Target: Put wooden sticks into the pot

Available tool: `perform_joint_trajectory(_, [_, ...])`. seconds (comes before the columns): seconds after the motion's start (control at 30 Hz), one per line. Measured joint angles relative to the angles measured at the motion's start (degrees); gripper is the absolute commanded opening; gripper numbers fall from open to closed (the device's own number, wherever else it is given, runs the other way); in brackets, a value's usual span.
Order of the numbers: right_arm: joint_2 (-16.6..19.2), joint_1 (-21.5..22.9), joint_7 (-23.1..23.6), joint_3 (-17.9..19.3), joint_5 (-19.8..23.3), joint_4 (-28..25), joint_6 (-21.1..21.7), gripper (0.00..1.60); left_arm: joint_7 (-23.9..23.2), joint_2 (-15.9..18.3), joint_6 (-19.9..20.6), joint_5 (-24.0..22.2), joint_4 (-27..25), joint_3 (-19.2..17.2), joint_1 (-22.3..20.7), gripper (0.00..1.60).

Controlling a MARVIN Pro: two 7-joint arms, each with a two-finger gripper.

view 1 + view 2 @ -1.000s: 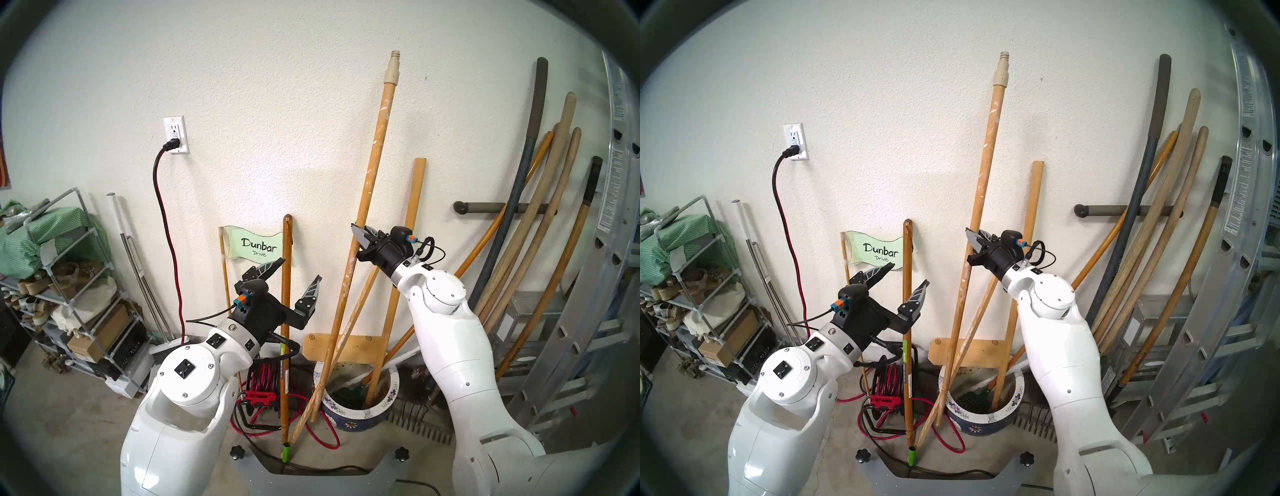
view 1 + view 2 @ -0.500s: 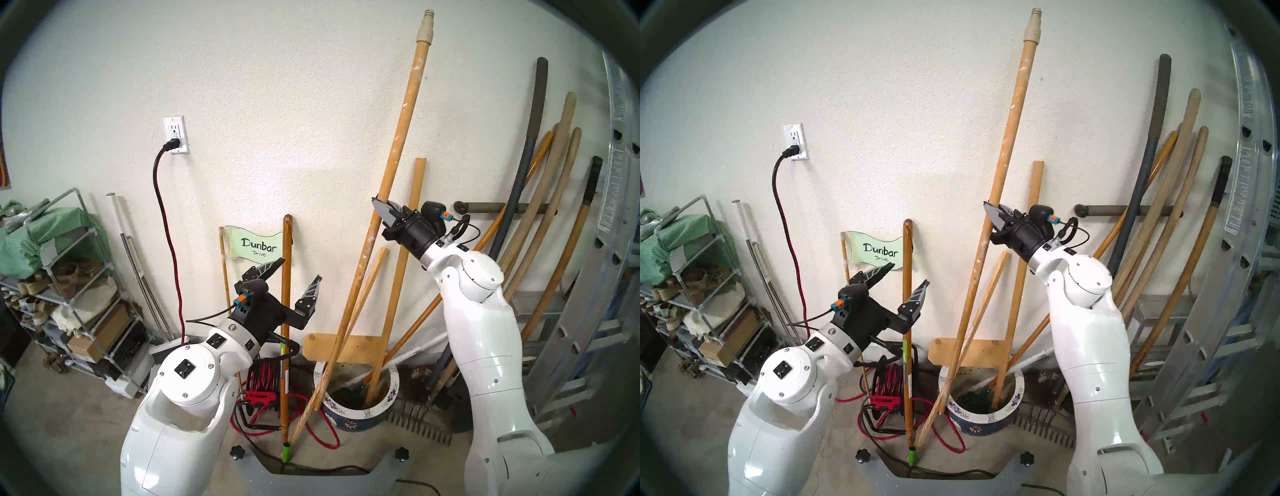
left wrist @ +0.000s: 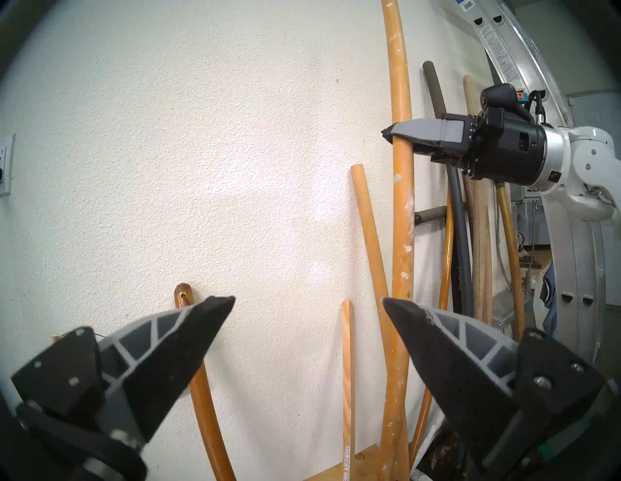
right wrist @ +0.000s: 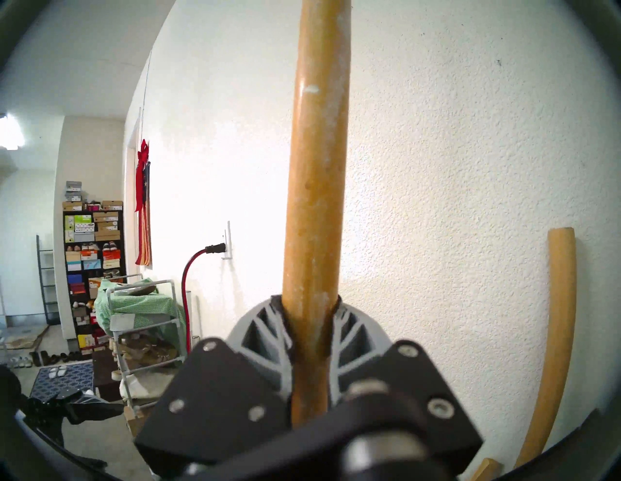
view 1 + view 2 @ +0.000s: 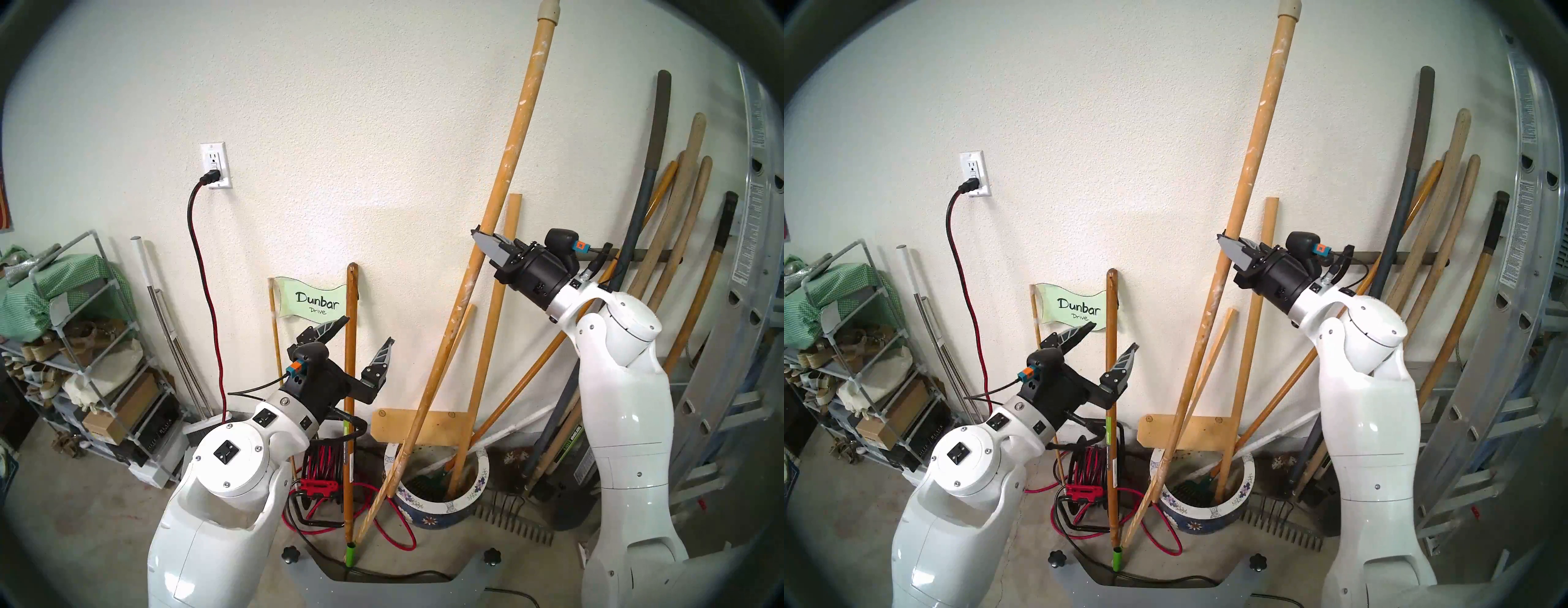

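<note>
White textured wall fills the background, with a concrete floor below. Two claws are seen. The right claw (image 5: 481,237) is clamped on the round pole (image 5: 507,165), gripping it partway up its length; the left claw (image 5: 360,339) is held with its fingers spread apart around nothing, lower and well off to the other side.

Several wooden sticks are seen near the pot (image 5: 441,505). The round pole (speckled with pale paint) runs on a long slant: its cream tip is far above the right claw and leans toward the ladder side, while its lower end is far below the claw, at the near rim of the pot; whether it is inside the rim cannot be told. A flat slat (image 5: 492,314) stands just behind the right claw, nearly upright, its square top above the claw and its foot inside the pot. A thinner slat (image 5: 428,395) is propped below the claw, with its foot on the floor outside the pot.

One flag (image 5: 316,301) marked "Dunbar Drive" is seen just beyond the left claw, and one dark-stained stick (image 5: 350,382) passes between that claw's fingers in the head view.

The pot is shown only by the head views. The right wrist view (image 4: 316,188) shows the pole pinched between the fingers, and a shelf of shoe boxes (image 4: 92,255) that the others miss. The left wrist view shows the right claw (image 3: 400,136) side-on across the pole.
</note>
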Motion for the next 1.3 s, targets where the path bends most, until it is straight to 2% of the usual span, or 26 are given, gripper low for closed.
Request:
perform_joint_trajectory(0.1, [0.28,0.03,-0.01,0.8,0.51,-1.93,2.61,0.0,0.0,0.0,0.0,0.0,0.0,0.0,0.0,1.6])
perform_joint_trajectory(0.2, [0.49,0.12,-0.79,1.93,1.17,-5.05,6.93,0.0,0.0,0.0,0.0,0.0,0.0,0.0,0.0,1.6])
perform_joint_trajectory(0.4, [0.34,0.17,-3.53,3.55,1.77,-9.49,13.21,0.0,0.0,0.0,0.0,0.0,0.0,0.0,0.0,1.6])
perform_joint_trajectory(0.6, [-1.23,0.26,-10.0,5.45,1.96,-14.8,20.83,0.0,0.0,0.0,0.0,0.0,0.0,0.0,0.0,1.6])
perform_joint_trajectory(0.77, [-2.33,0.43,-13.53,5.95,1.8,-16.44,24.58,0.0,0.0,0.0,0.0,0.0,0.0,0.0,0.0,1.6])
perform_joint_trajectory(1.0, [-3.04,1.12,-15.86,6.06,1.35,-16.63,26.32,0.0,0.0,0.0,0.0,0.0,0.0,0.0,0.0,1.6])
perform_joint_trajectory(1.3, [-2.88,2.22,-16.33,6.02,1.04,-16.01,25.8,0.0,0.0,0.0,0.0,0.0,0.0,0.0,0.0,1.6])
